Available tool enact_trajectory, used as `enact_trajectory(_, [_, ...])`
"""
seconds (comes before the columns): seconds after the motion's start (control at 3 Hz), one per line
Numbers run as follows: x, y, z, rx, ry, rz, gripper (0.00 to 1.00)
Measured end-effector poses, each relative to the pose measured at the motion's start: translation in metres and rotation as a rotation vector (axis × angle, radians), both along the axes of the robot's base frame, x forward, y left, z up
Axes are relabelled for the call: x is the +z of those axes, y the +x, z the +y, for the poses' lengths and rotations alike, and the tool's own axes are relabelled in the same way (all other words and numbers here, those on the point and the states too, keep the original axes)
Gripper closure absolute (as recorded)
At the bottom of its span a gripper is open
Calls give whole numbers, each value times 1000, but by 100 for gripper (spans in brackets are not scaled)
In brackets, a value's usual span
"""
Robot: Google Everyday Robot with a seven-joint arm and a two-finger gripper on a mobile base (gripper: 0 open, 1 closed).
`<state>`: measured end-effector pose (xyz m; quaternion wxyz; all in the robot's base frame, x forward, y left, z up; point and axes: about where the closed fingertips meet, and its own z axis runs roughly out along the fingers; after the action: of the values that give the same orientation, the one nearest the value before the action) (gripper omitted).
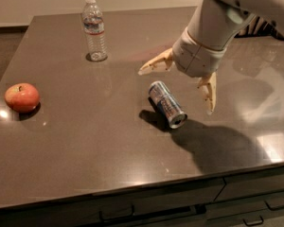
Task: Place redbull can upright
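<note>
I see redbull can lying on side, toward front edge of desk, right of centre. My gripper hovers just above it - 2 fingers spread wide, holding nothing.
</note>
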<state>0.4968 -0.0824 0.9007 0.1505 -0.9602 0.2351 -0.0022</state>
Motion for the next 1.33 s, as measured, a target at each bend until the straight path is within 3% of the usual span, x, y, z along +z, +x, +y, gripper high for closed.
enact_trajectory(0.67, [-28, -3, 7, 217, -96, -21, 0])
enact_trajectory(1.33, [-48, 3, 2, 370, -200, -74, 0])
